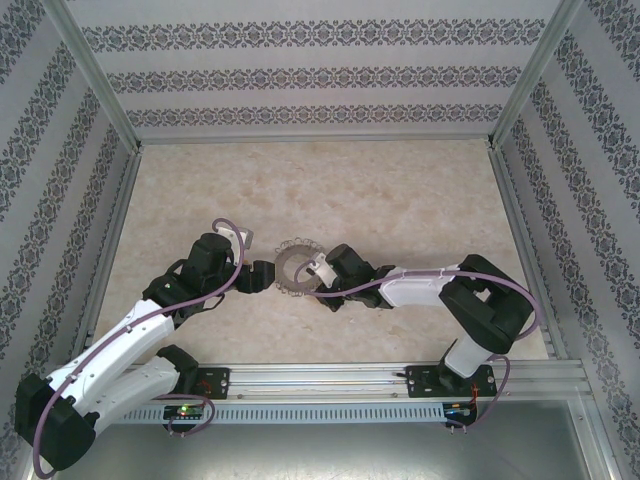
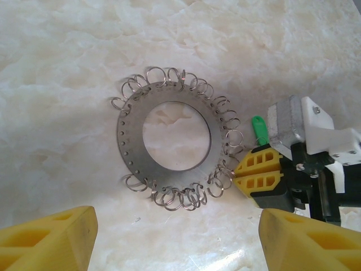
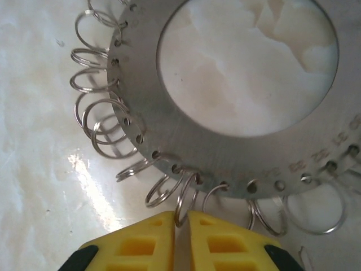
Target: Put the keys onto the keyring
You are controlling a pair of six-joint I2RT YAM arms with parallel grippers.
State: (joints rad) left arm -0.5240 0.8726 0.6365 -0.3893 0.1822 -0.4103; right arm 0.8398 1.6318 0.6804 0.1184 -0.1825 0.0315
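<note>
Keyring (image 2: 128, 132) lies flat near the middle of the table (image 1: 400, 200), between the two grippers. On its left, the left gripper (image 1: 262, 277) hovers with its fingers (image 2: 56, 237) wide apart, holding nothing. The left arm reaches in from the near left corner, wrist pitched down at the ring. On the ring's right rim, the right gripper (image 3: 180, 234) is pinched together on one wire loop (image 3: 181, 206). Its forearm runs low along the table from an elbow folded toward the right edge. The key (image 2: 258, 129) sits just beside that gripper's body, outside its fingers; whether it rests on the table cannot be told. The likely trouble is that the thin loop slips from the pads, or that a pull drags the whole ring and tangles the fringe. The right wrist could also knock the tiny key away, and the left gripper may fumble so small a piece.
</note>
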